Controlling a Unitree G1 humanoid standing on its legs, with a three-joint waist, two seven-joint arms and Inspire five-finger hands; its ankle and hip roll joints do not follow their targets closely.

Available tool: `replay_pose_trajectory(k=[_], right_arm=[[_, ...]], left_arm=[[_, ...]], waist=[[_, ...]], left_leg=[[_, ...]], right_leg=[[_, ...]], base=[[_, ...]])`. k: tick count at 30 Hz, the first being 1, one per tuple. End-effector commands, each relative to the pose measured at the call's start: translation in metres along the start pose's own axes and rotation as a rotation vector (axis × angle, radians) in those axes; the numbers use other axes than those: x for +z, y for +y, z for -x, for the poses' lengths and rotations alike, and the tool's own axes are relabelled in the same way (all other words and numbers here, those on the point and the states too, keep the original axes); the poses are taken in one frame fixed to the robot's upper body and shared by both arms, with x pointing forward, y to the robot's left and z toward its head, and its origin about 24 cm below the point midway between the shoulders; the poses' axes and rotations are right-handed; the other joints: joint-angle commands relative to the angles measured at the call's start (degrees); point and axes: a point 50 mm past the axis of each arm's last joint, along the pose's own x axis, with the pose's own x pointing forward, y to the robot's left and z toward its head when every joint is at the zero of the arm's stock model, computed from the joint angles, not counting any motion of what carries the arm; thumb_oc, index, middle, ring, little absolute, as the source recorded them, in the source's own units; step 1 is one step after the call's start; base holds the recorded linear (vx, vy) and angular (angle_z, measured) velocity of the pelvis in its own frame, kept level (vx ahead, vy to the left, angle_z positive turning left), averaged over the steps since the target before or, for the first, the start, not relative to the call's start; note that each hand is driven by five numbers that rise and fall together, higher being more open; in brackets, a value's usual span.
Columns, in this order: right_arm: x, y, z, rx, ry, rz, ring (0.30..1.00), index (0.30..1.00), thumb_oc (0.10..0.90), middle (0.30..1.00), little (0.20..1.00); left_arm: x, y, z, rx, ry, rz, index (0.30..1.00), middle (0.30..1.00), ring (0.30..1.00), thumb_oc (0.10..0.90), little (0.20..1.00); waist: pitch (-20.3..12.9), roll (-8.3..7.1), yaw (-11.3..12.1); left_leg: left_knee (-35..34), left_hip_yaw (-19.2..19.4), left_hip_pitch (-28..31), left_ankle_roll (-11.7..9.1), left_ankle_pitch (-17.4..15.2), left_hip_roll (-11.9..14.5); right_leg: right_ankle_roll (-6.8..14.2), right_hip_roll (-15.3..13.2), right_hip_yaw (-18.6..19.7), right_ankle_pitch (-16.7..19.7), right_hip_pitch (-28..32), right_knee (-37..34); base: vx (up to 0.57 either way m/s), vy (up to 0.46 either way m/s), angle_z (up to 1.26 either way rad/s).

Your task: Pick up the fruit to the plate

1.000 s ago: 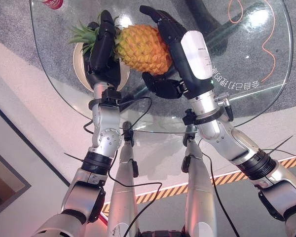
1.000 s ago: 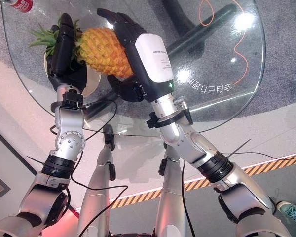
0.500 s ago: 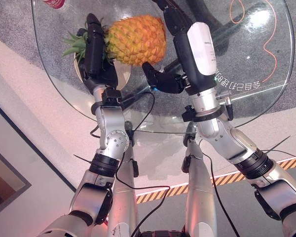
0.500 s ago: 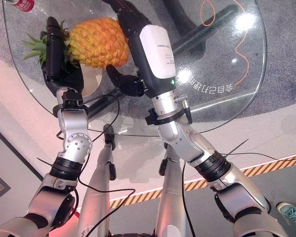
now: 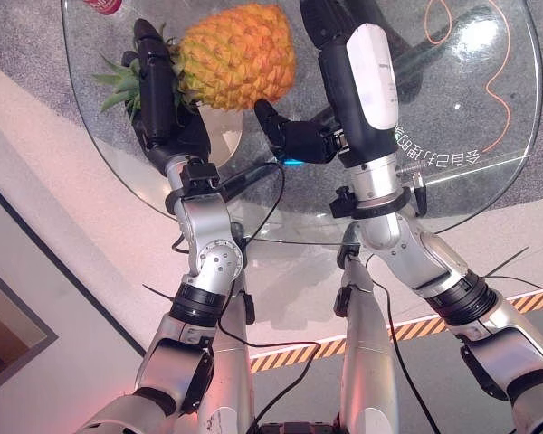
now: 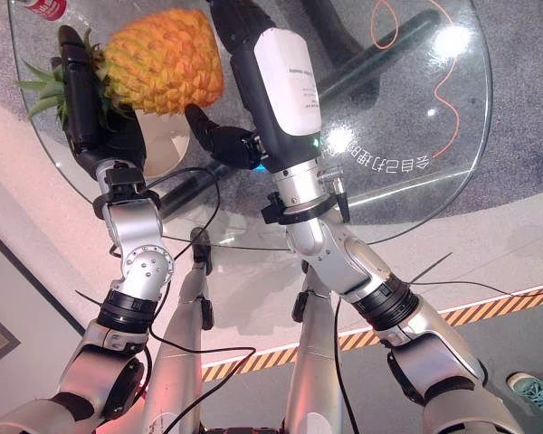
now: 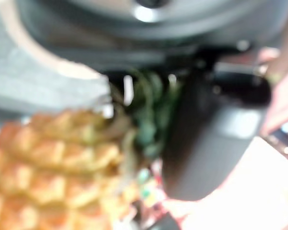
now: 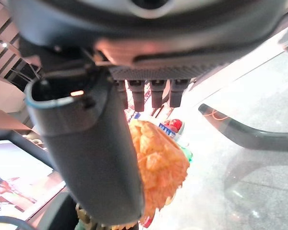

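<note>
Since a second ago the left hand has carried the pineapple (image 5: 235, 56) higher, above the table (image 5: 462, 127) and plate (image 5: 224, 134). It is orange-gold and scaly, its green crown leftward. Left hand (image 5: 158, 95) holds it at the crown end; right hand (image 5: 344, 63) is open beside it.

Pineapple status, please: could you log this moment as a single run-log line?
pineapple: held above glass table | left hand: at crown end | right hand: on body side | plate: below the fruit
</note>
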Motion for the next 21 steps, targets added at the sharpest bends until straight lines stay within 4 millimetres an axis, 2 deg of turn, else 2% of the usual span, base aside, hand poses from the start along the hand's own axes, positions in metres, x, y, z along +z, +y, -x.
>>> replay_pose_trajectory(k=[1,21], right_arm=[[0.01,-0.052,-0.026,-0.308,-0.102,0.075,0.9,0.9,0.8,0.9,0.9],[0.008,-0.052,-0.024,-0.313,-0.095,0.081,0.9,0.9,0.8,0.9,0.9]], left_arm=[[0.072,-0.045,-0.008,-0.214,-0.371,0.192,0.3,0.3,0.3,0.1,0.2],[0.082,-0.046,-0.007,-0.192,-0.443,0.231,0.3,0.3,0.3,0.1,0.2]], waist=[[-1.2,-1.01,0.42],[-1.2,-1.23,0.58]], left_leg=[[-0.98,0.32,0.3,0.65,-1.25,-2.61],[-1.43,0.4,0.68,0.58,-1.06,-2.46]], right_leg=[[0.8,1.77,-2.56,2.42,4.01,-6.63],[0.81,1.73,-2.77,2.43,4.48,-6.94]], base=[[0.0,0.0,0.0],[0.0,0.0,0.0]])
